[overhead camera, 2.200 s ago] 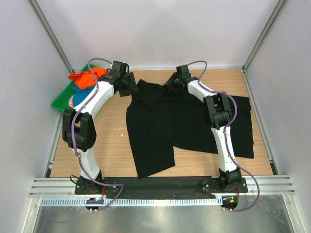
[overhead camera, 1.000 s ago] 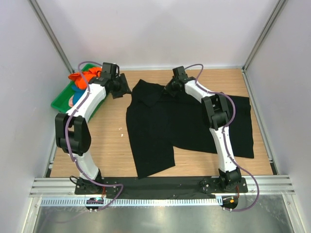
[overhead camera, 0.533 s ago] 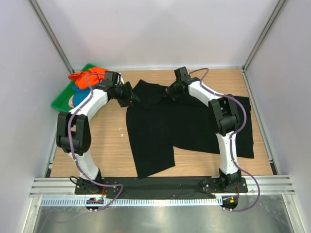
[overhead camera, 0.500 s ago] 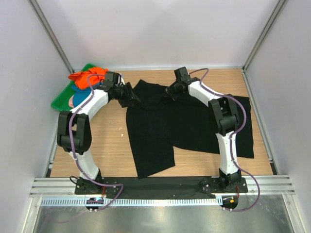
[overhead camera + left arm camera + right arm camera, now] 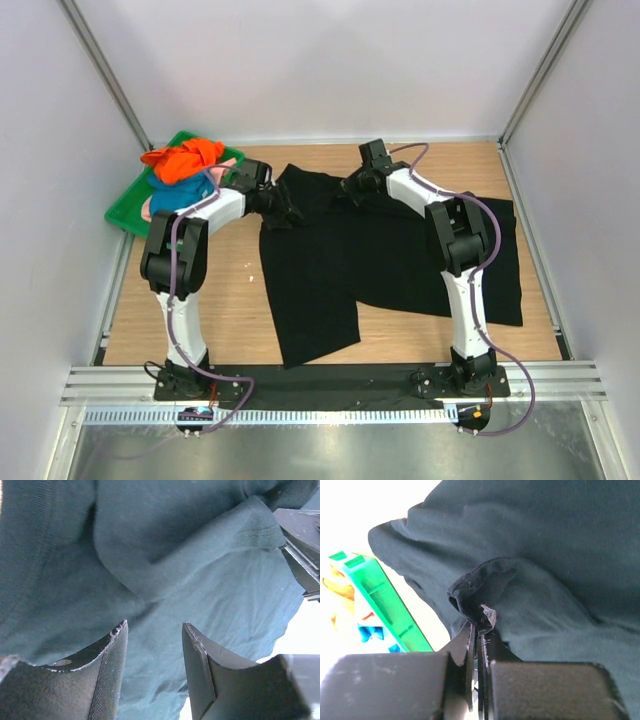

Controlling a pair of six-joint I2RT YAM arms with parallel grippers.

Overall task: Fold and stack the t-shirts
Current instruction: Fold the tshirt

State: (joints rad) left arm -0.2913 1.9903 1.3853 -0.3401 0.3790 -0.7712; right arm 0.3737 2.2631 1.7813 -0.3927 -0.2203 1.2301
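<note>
- The black t-shirt (image 5: 380, 250) lies on the table (image 5: 220, 290); it is spread out and bumpy, with one long flap toward the near edge; it is not folded yet.
- The orange t-shirt (image 5: 185, 158) and the blue t-shirt (image 5: 160, 200) sit in a messy heap in the green tray (image 5: 125, 205) at the far left; none of them is folded, and there is no stack; so I think the job is only near its start, with all the folding and stacking left to do.
- The view from above shows where everything is; the left gripper (image 5: 283, 210) is at the far left corner of the black t-shirt, and the right gripper (image 5: 350, 187) is at its far edge; but from up there I cannot tell how wide each pincer is.
- The left wrist view shows that; the two fingers are held apart, with dark cloth close under them; nothing is pinched there.
- The right wrist view shows its fingers pressed tight together; a small bunch of the black cloth is nipped between them; the green tray shows beyond the shirt's edge.
</note>
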